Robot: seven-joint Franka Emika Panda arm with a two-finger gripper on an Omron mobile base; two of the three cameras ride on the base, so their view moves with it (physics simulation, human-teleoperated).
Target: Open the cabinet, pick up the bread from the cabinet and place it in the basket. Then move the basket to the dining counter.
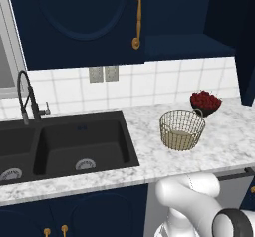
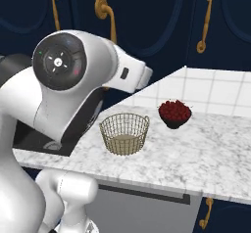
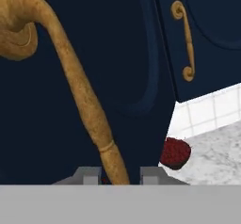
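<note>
Claw [image 3: 113, 175] is straddling the brass handle [image 3: 84, 100] of the cabinet door [image 3: 136, 44], fingers either side, jaws narrow; can't tell if they're gripping yet. Handle's long axis is running away from claw, so pull goes crosswise. Basket [image 1: 182, 130] is sitting on counter [image 1: 149, 156] further off, by red bowl [image 1: 205, 101]; bread isn't visible, prob. inside cabinet.

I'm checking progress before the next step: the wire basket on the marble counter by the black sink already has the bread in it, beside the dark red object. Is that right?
Not quite. The basket holds no bread; the right base view shows just its pale bottom. It does stand on the marble counter by the black sink, beside the dark red object.
</note>
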